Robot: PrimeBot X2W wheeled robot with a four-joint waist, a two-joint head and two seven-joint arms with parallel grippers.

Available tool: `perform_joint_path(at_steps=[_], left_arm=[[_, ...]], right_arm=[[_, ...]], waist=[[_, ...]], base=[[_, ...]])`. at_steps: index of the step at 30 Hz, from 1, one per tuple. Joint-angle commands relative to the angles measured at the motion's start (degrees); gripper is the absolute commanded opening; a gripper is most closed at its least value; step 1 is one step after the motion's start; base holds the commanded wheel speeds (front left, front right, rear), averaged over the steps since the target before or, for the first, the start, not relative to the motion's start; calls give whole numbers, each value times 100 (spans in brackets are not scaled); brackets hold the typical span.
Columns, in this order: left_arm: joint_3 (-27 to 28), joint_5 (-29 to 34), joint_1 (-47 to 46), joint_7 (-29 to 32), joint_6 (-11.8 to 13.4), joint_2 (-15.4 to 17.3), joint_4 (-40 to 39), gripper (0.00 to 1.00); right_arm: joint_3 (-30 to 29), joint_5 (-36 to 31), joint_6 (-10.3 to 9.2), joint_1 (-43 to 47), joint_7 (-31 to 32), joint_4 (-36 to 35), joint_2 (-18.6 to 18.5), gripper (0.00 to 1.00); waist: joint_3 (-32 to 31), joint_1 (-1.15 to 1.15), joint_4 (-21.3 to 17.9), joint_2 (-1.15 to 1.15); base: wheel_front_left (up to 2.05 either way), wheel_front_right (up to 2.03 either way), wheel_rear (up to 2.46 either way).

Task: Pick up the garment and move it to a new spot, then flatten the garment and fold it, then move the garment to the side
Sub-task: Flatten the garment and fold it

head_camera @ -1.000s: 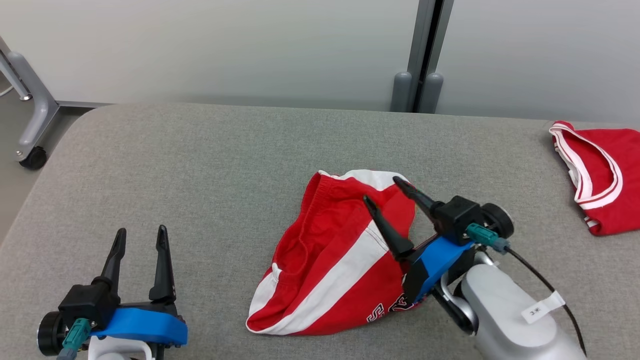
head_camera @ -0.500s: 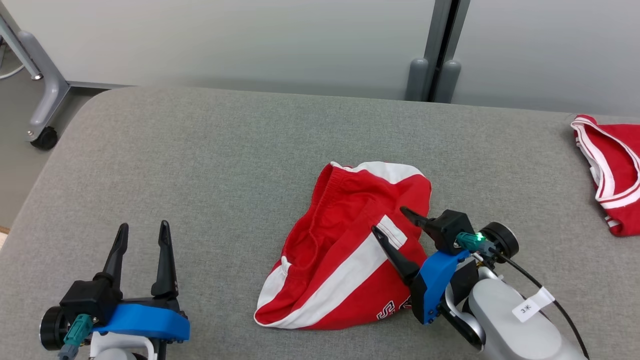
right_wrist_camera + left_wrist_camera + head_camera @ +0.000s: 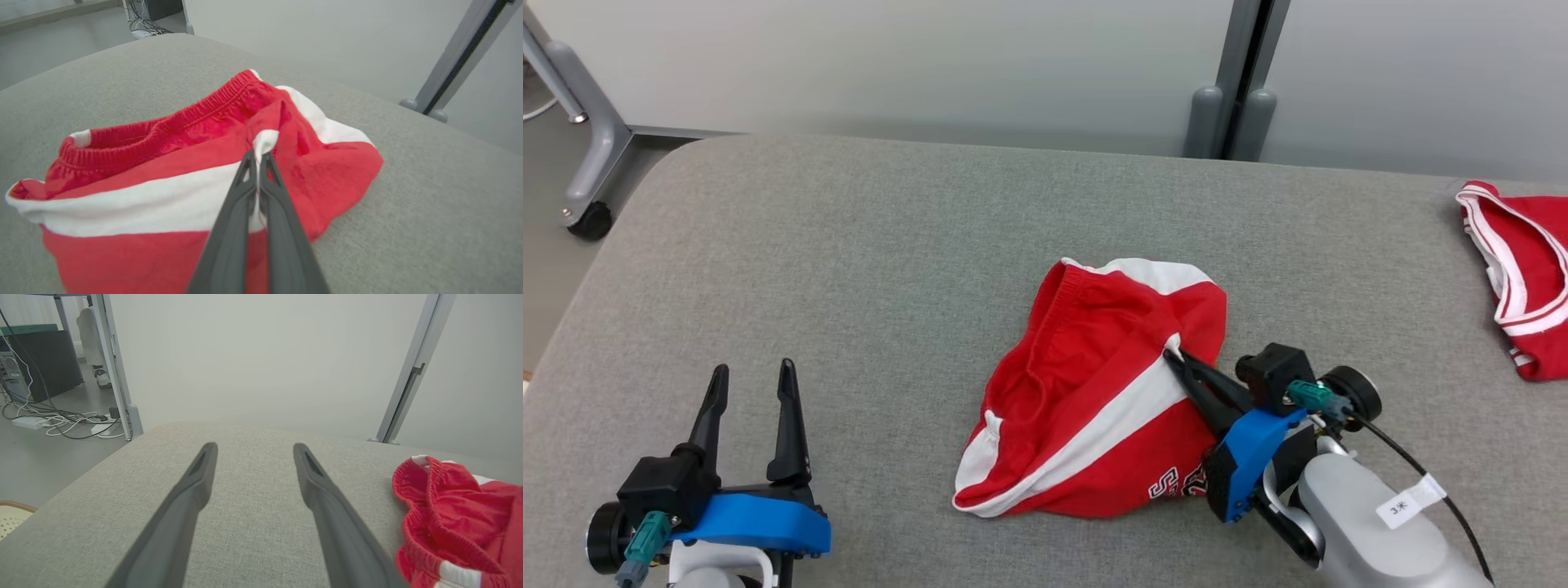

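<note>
The garment (image 3: 1086, 408) is a pair of red shorts with white stripes, lying crumpled in the middle of the grey table (image 3: 849, 269). My right gripper (image 3: 1176, 359) is shut on a fold of the garment (image 3: 171, 183) at its right side, where the white stripe ends; the right wrist view shows cloth pinched between the two fingers (image 3: 245, 192). At the lower left, my left gripper (image 3: 752, 380) stands open above bare table, well clear of the garment. In the left wrist view its fingers (image 3: 196, 482) are spread and the garment's waistband (image 3: 433, 506) lies to the right.
A second red garment with white trim (image 3: 1523, 269) lies at the table's far right edge. A grey post (image 3: 1229, 106) rises behind the table. A wheeled metal frame (image 3: 584, 196) stands on the floor beyond the table's left corner.
My right gripper has gone from open over the garment to shut on a fold of it. The head camera shifted slightly. The left gripper has stayed where it was.
</note>
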Motion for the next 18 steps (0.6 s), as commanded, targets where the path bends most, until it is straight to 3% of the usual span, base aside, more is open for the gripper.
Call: perform_joint_path(at_steps=[1, 9, 18], left_arm=[[29, 12, 8, -26, -13, 16, 7, 100], [2, 55, 101, -26, -13, -20, 3, 100], [-57, 25, 148, -26, -13, -34, 1, 100]], right_arm=[[-59, -13, 1, -57, -60, -9, -58, 0], [-832, -157, 1, 418, -304, -599, -279, 0], [-2067, -266, 1, 1776, -64, -1477, -284, 0]], waist=[[-57, 0, -68, 0], [-211, 0, -412, 0], [-235, 0, -652, 0]], base=[[0, 0, 0], [0, 0, 0], [0, 0, 0]])
